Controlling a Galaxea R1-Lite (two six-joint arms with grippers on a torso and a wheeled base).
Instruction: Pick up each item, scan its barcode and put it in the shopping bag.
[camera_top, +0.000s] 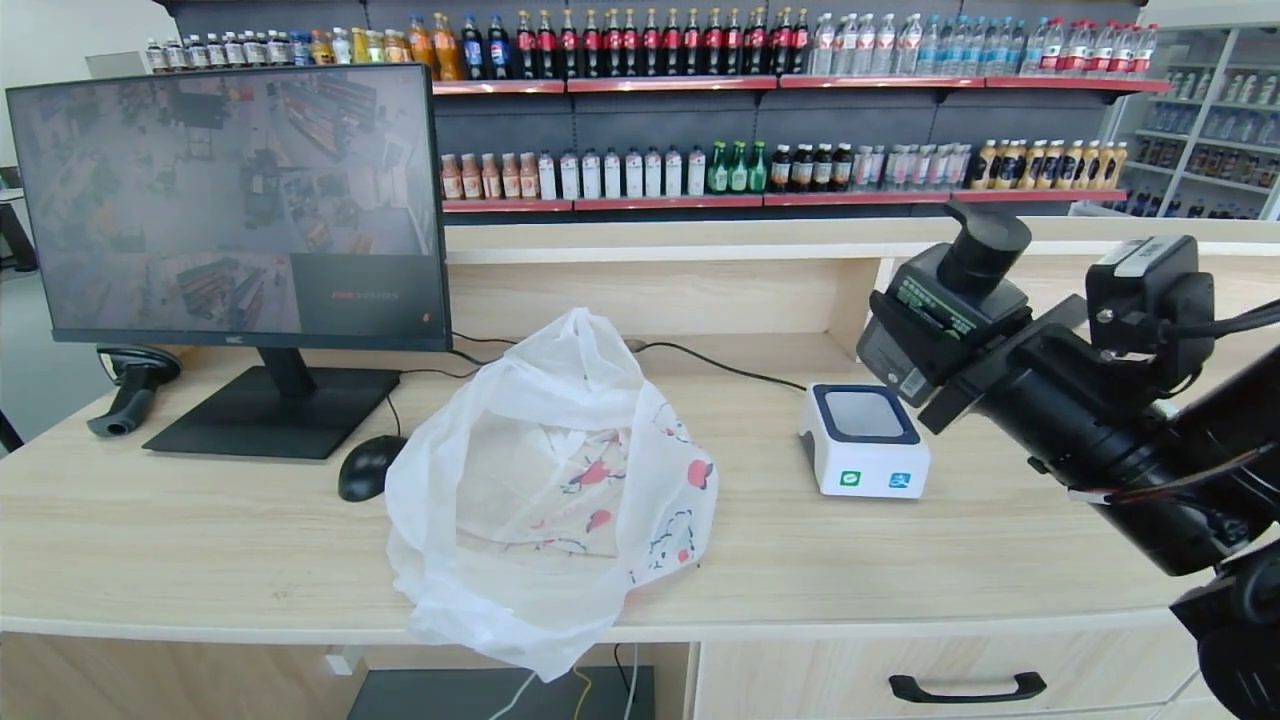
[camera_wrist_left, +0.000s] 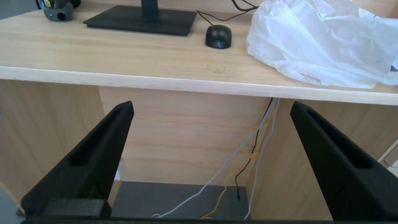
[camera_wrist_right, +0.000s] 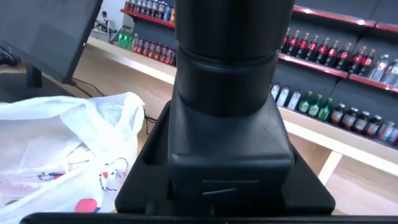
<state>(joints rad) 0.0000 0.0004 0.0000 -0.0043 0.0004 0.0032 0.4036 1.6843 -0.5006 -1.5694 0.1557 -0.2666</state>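
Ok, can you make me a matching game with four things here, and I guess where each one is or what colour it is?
Things:
1 shopping bag
2 mouse
3 dark bottle
4 scanner box

Clues:
A held in the right gripper
B black, beside the monitor stand
C white with red pictures
D white with a dark-framed top, to the right of the bag

Pairs: 1-C, 2-B, 3-A, 4-D

one shopping bag (camera_top: 550, 480), one scanner (camera_top: 865, 440), one bottle (camera_top: 945, 315)

Dark blk-capped bottle (camera_top: 945, 312) tilted nr white scanner (camera_top: 864, 440); plastic bag (camera_top: 545, 500) open.
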